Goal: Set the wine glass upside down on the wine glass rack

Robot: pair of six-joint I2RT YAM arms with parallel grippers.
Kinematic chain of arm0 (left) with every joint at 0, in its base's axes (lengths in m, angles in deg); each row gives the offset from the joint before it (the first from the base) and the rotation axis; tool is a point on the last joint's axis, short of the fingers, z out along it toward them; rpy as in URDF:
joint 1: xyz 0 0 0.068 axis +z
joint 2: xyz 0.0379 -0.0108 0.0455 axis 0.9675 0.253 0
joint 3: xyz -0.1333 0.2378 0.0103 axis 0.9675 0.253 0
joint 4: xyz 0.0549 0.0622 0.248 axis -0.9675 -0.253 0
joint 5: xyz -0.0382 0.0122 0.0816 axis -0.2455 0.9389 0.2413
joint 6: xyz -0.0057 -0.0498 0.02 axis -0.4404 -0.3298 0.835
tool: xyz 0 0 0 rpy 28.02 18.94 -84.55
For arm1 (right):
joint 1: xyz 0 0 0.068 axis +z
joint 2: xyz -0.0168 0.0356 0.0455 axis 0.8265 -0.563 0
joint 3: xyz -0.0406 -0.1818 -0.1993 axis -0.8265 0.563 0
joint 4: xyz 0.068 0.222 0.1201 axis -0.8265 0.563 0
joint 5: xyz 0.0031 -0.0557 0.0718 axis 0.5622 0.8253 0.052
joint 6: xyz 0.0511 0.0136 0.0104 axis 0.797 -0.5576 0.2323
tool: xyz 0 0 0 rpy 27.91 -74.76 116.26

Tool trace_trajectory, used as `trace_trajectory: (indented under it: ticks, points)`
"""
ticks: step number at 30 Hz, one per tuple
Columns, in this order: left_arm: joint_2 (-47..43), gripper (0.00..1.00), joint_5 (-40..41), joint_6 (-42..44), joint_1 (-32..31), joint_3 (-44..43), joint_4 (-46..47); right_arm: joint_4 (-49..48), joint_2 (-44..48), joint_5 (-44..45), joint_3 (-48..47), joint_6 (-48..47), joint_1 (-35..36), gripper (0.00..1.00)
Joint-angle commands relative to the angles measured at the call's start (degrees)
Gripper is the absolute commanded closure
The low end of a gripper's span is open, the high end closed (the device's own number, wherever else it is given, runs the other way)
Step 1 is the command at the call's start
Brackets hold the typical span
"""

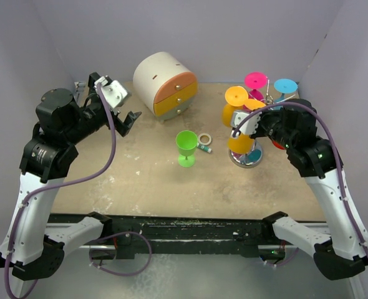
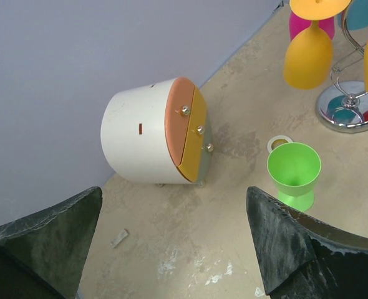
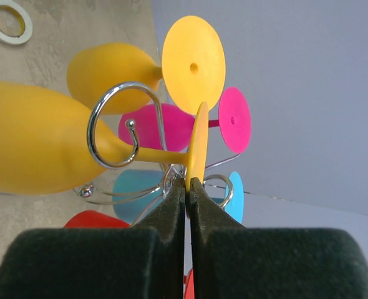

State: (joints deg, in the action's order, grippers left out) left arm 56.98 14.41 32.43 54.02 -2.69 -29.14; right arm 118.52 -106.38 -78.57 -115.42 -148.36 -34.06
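Note:
The chrome wine glass rack (image 1: 249, 159) stands at the right, with several coloured glasses hanging upside down on it. My right gripper (image 1: 249, 119) is shut on the foot disc of a yellow wine glass (image 3: 34, 146). In the right wrist view my right gripper (image 3: 188, 184) pinches the disc's edge, and the glass's stem lies in a curled scroll arm (image 3: 112, 134). A green wine glass (image 1: 186, 145) stands upright mid-table; it also shows in the left wrist view (image 2: 294, 169). My left gripper (image 1: 126, 113) is open and empty, high at the left; its jaws (image 2: 174, 196) are wide apart.
A round white drawer cabinet (image 1: 165, 84) with orange and yellow drawers stands at the back. A tape roll (image 1: 204, 139) lies beside the green glass. Another yellow glass (image 1: 234, 99), a pink one (image 1: 256, 81) and a blue one (image 1: 285, 85) hang on the rack. Walls enclose the table.

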Motion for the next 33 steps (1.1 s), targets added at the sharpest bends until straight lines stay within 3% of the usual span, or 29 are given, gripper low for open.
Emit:
trace_trajectory:
  ticks: [1, 15, 33]
  points:
    - [-0.8, 0.01, -0.4, 1.2, 0.4, 0.4, 2.4, -4.2, -0.6, -1.0, -0.3, -0.8, 0.7, 1.00]
    - [-1.0, 0.01, -0.2, 0.9, 0.5, 1.7, 3.0, -2.5, -1.4, -8.4, -2.5, 0.7, 1.7, 1.00]
    - [-0.9, 0.01, -0.4, 1.3, 0.5, 2.5, 3.1, 0.0, -0.7, -11.9, -3.8, 1.6, 2.0, 0.99]
